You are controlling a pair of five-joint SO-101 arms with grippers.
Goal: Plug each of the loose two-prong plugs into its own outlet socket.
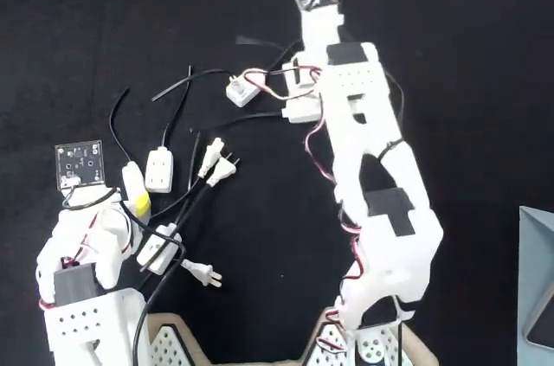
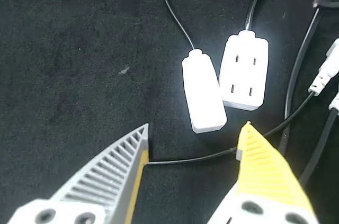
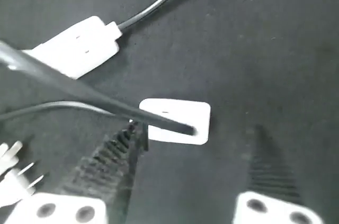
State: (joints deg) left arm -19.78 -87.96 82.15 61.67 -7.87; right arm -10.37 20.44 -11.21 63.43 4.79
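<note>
Black cloth covers the table. Left gripper [image 2: 196,127]: fingers spread, holding nothing. Two white blocks lie just ahead of its tips, side by side, long axes along its reach: a slotted socket [image 2: 243,73] and a blank-faced block [image 2: 204,97]. Right gripper [image 3: 196,133]: also spread and empty, straddling a small socket block [image 3: 177,121] whose long axis spans the gap. Count: three loose plugs, the plug pair [image 1: 216,163] nearer the left gripper and a single plug [image 1: 203,273] back near that arm's base; apparently five white blocks.
</note>
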